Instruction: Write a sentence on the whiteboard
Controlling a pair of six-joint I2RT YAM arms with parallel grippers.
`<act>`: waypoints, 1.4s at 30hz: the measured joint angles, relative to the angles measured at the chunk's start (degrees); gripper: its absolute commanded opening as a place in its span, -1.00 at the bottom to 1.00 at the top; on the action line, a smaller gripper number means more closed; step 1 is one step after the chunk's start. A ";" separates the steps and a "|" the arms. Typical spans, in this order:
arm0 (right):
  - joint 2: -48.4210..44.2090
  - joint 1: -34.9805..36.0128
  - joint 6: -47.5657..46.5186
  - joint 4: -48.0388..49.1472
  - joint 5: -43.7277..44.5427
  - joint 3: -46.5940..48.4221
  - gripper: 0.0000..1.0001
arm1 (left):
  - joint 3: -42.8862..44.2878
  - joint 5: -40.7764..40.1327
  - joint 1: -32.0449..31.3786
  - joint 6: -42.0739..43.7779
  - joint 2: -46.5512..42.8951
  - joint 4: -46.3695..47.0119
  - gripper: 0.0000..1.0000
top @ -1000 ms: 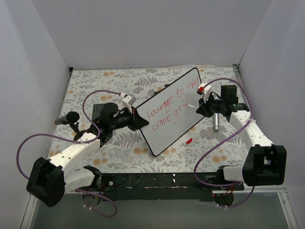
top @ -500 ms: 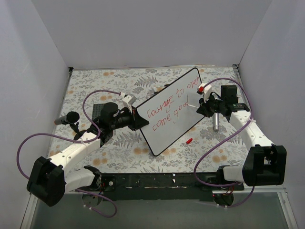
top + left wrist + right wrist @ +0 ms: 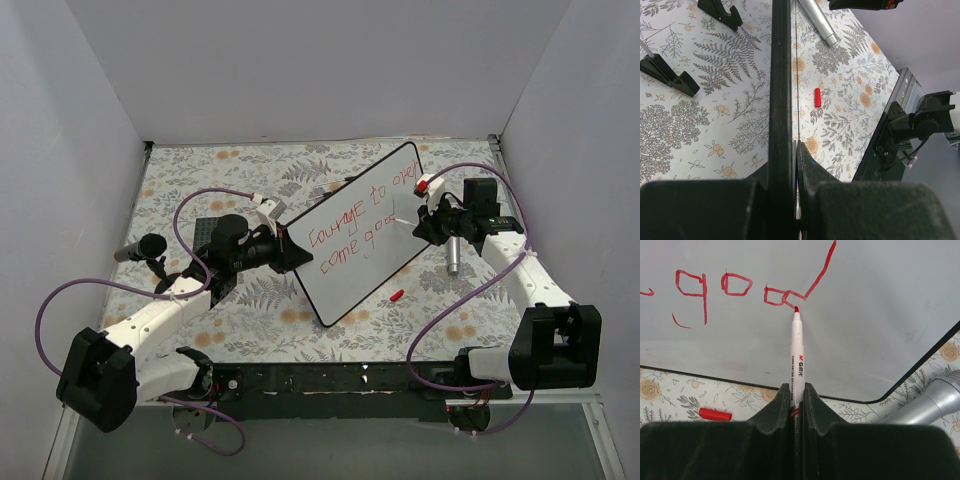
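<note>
Floral counter bears the board, pinched in the left hand; pressed hard, the marker gripped by the right hand could tilt it or smear words.

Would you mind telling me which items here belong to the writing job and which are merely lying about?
In use: whiteboard, clamped by left gripper; red sentence; red marker in right gripper.
Lying about: red cap, silver cylinder, black cylinder at far left.
</note>
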 measured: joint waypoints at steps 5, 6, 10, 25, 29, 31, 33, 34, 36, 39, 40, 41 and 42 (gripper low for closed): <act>0.00 0.00 0.24 0.00 0.00 0.02 -0.97 | 0.00 0.00 0.00 0.00 0.00 0.00 -1.00; 0.00 0.00 0.28 0.00 0.00 0.04 -0.97 | 0.00 0.00 0.00 0.00 0.00 0.00 -1.00; 0.00 0.00 0.61 0.11 0.20 0.39 -0.97 | 0.00 0.02 0.00 0.02 0.00 0.00 -1.00; 0.00 0.00 1.05 1.75 0.68 1.53 -0.97 | 0.11 0.13 0.00 0.09 0.13 0.02 -1.00; 0.00 0.00 0.94 1.73 0.66 1.51 -0.97 | 0.11 0.15 0.00 0.11 0.17 0.04 -1.00; 0.00 0.00 0.83 1.70 0.66 1.44 -0.97 | 0.11 0.15 0.00 0.11 0.20 0.04 -1.00; -0.04 0.00 0.66 1.77 0.63 1.03 -0.97 | 0.11 0.13 0.00 0.09 0.22 0.04 -1.00; -0.11 -0.02 0.57 1.70 0.68 0.66 -0.97 | 0.11 0.13 0.02 0.07 0.22 0.04 -1.00; -0.28 -0.13 0.28 1.49 0.76 -0.13 -0.97 | 0.11 0.13 0.04 0.04 0.26 0.02 -1.00; -0.31 -0.42 -0.15 1.16 0.94 -0.70 -0.97 | 0.11 0.13 0.04 0.04 0.26 0.02 -1.00; -0.31 -0.59 -0.24 1.01 1.07 -0.74 -0.97 | 0.11 0.13 0.04 0.04 0.26 0.02 -1.00; -0.31 -0.81 -0.31 0.90 1.11 -0.74 -0.97 | 0.11 0.15 0.04 0.07 0.26 0.02 -1.00; -0.31 -1.01 -0.39 0.83 1.27 -0.74 -0.97 | 0.11 0.15 0.04 0.07 0.26 0.04 -1.00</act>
